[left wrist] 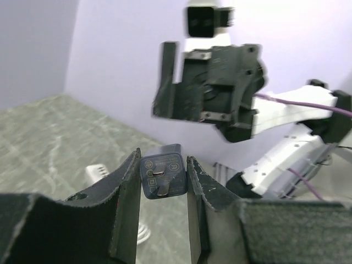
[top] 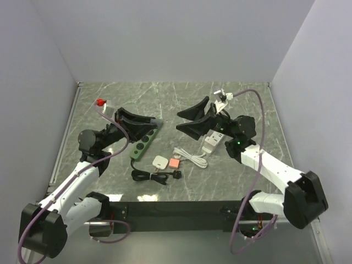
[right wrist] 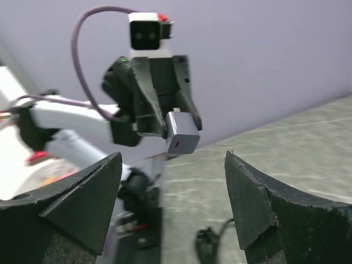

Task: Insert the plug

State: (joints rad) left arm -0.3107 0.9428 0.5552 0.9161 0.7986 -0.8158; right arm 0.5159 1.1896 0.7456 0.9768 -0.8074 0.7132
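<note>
On the left, near the far end of the green power strip [top: 144,144]: left claw [left wrist: 163,165], closed on the plug [left wrist: 163,179]. It is a small grey-blue cube, raised off the table, and I see its metal prongs facing my wrist camera. Centre-right: white power strip [top: 213,141]. Right: right claw [right wrist: 171,159], jaws wide apart, empty.

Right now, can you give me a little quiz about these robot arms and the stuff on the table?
1. True or false: the left gripper is shut on the gray plug.
2. Pick one: the right gripper is A) open B) shut.
3. Fill in: the green power strip lies on the ____.
Key: 1 true; 2 A; 3 table.
</note>
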